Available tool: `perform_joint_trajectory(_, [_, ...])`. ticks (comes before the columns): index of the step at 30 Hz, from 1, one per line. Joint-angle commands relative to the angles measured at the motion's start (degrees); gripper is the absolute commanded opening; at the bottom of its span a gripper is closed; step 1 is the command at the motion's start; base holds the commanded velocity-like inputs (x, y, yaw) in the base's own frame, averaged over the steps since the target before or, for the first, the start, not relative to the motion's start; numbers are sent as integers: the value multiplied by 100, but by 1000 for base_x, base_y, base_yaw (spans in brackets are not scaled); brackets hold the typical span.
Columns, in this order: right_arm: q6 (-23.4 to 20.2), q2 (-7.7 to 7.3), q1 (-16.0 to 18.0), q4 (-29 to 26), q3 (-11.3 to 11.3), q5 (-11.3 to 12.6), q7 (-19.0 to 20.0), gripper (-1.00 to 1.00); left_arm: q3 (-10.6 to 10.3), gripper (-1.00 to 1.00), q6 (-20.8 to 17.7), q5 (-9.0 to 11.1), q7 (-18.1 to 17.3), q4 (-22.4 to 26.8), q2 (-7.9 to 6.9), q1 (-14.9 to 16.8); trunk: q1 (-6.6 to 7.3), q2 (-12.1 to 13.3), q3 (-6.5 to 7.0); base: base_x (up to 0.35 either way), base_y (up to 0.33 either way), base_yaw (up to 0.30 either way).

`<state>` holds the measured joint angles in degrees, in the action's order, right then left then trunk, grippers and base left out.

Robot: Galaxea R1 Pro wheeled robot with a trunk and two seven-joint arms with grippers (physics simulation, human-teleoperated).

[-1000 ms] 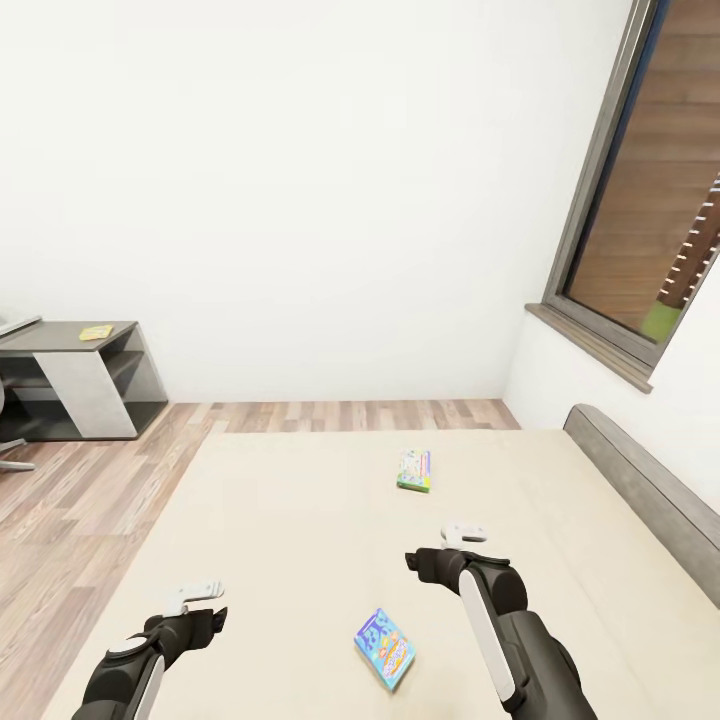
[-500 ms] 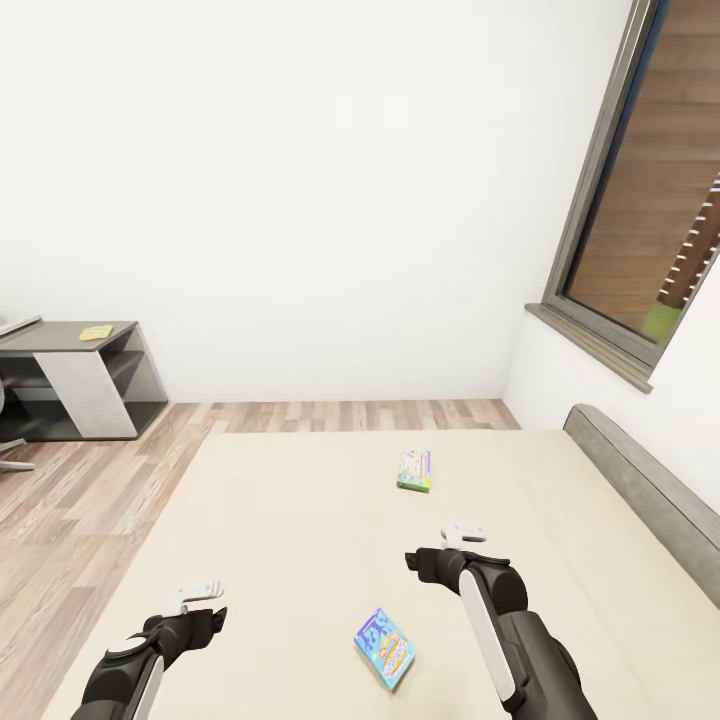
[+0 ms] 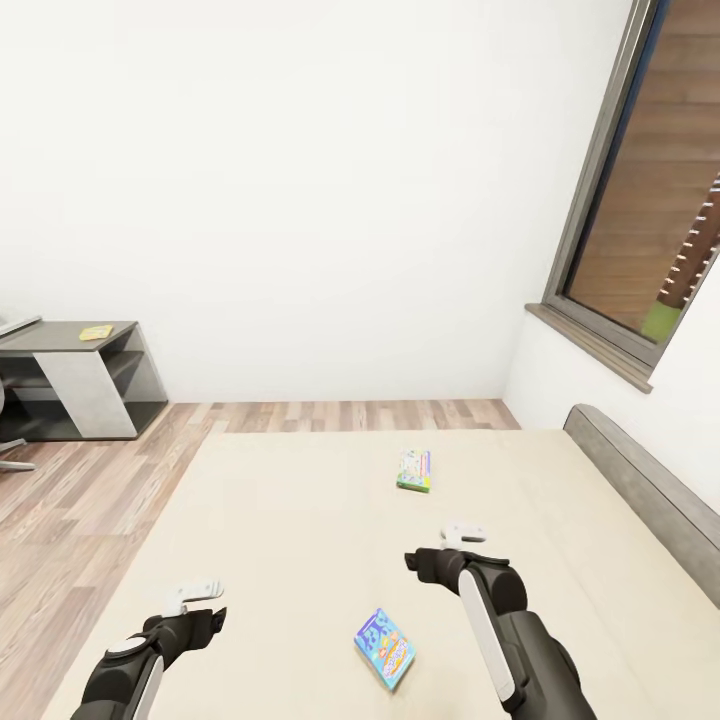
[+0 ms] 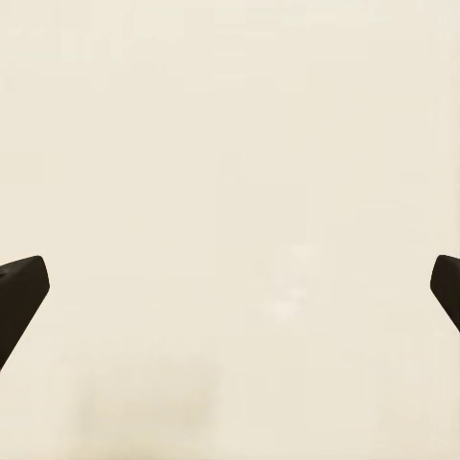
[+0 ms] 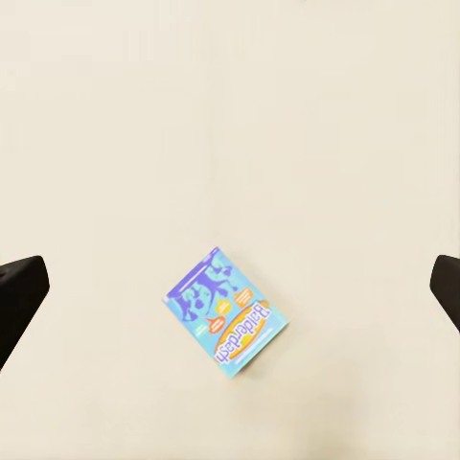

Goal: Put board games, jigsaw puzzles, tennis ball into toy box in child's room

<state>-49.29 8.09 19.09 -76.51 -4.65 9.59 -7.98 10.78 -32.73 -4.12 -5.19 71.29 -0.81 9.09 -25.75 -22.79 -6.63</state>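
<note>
the robot stands over the bed (image 3: 300,520), both arms reaching out above the beige mattress. two board games lie flat on it. the blue-purple board game (image 3: 385,648) is at about 6 o'clock in the head view, between the two arms and nearer to the right one. the green-edged board game (image 3: 414,469) lies further away, at about 1 o'clock from the first, well apart from it. the left pincer (image 3: 197,590) hangs over bare mattress at 7 o'clock; its dark fingertips (image 4: 21,297) are spread wide with nothing between them. the right pincer (image 3: 466,532) is also spread and empty, and its wrist view looks straight down on the blue-purple board game. at 9 o'clock, across the wood floor (image 3: 90,480), stands the dark grey cabinet (image 3: 85,385) by the worktop; a small yellow flat thing (image 3: 96,332) rests on its top, possibly a jigsaw puzzle, too small to tell surely. a window (image 3: 650,190) is at 2 o'clock.
</note>
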Motion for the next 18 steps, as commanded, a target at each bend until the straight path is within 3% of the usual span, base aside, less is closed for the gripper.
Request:
perform_joint_trajectory(1, [-21, 9, 6, 3, -4, 64, -59, 100, 11, 100, -30, -45, -52, 8, 2, 5, -4, -13, -13, 0, 0, 0])
perform_joint_trajectory(6, [-31, 185, 19, 273, 16, 67, -74, 100, 12, 100, -46, -43, -52, 8, 2, 5, -4, -13, -13, 0, 0, 0])
perform_joint_trajectory(18, [83, 191, 744, 2233, 103, 61, -159, 100, 19, 100, -160, -37, -73, 55, -2, 5, -4, -13, -13, 0, 0, 0])
